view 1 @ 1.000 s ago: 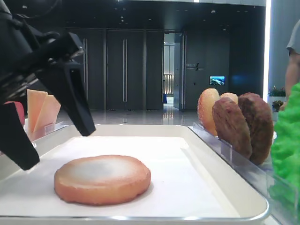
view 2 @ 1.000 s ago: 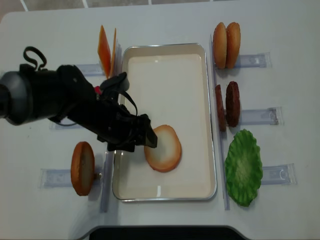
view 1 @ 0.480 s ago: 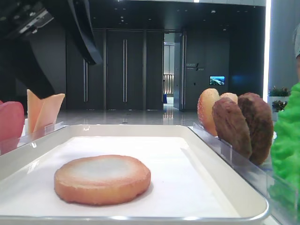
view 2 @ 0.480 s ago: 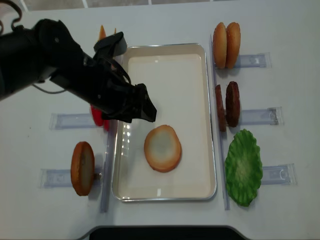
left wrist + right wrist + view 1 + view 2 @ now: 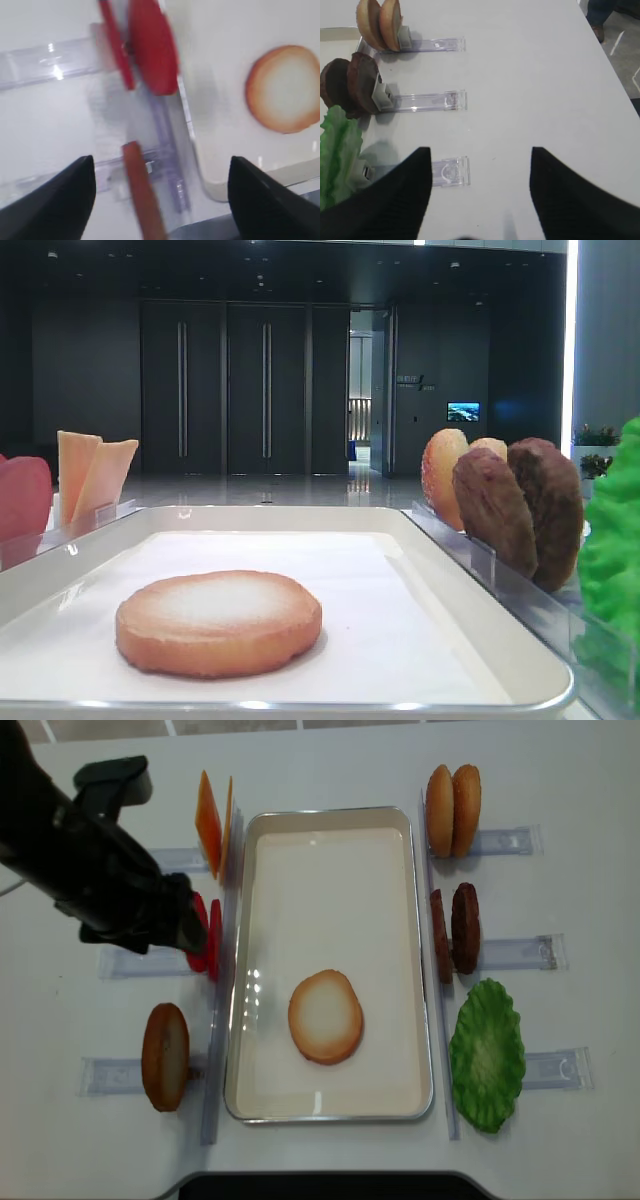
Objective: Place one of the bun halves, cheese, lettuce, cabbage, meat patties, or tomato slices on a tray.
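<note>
Bun half (image 5: 325, 1017) flat on tray (image 5: 330, 1112) liner, pale face up, toward near end, slightly left of centre. Left gripper (image 5: 160, 190) wide apart, empty, off tray's left edge over tomato slices (image 5: 205, 933). Right gripper (image 5: 480, 185) fingers wide apart, nothing between, over bare table right of lettuce (image 5: 487, 1056). Second bun half (image 5: 166, 1056) upright in holder by tray's near-left corner. Cheese (image 5: 212, 822) off far-left corner; bun pair (image 5: 453, 810), meat patties (image 5: 456, 931) along right edge.
</note>
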### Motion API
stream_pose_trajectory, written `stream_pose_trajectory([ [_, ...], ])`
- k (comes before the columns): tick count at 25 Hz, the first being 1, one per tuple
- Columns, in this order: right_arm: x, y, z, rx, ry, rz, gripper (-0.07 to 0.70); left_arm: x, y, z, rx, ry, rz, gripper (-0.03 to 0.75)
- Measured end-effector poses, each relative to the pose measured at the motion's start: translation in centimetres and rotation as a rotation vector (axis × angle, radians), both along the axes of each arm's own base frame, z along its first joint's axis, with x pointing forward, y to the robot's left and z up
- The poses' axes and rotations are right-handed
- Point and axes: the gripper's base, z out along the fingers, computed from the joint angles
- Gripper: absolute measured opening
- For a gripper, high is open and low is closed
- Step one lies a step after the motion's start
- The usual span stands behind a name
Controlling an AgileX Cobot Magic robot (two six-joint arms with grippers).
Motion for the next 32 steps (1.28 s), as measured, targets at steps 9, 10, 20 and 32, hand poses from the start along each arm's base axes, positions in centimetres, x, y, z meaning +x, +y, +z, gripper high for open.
stream_pose_trajectory([
  [9, 0.0, 0.0, 0.0, 0.0, 0.0, 0.0, 0.412, -1.3, 5.4, 1.0, 0.313, 0.061, 0.112, 0.629],
  [10, 0.0, 0.0, 0.0, 0.0, 0.0, 0.0, 0.412, -1.3, 5.6, 1.0, 0.33, 0.057, 0.113, 0.629],
  [20, 0.0, 0.0, 0.0, 0.0, 0.0, 0.0, 0.412, -2.5, 6.0, 1.8, 0.347, 0.013, 0.137, 0.629],
  [32, 0.0, 0.0, 0.0, 0.0, 0.0, 0.0, 0.412, -12.6, 6.8, 3.1, 0.254, -0.196, 0.209, 0.629],
])
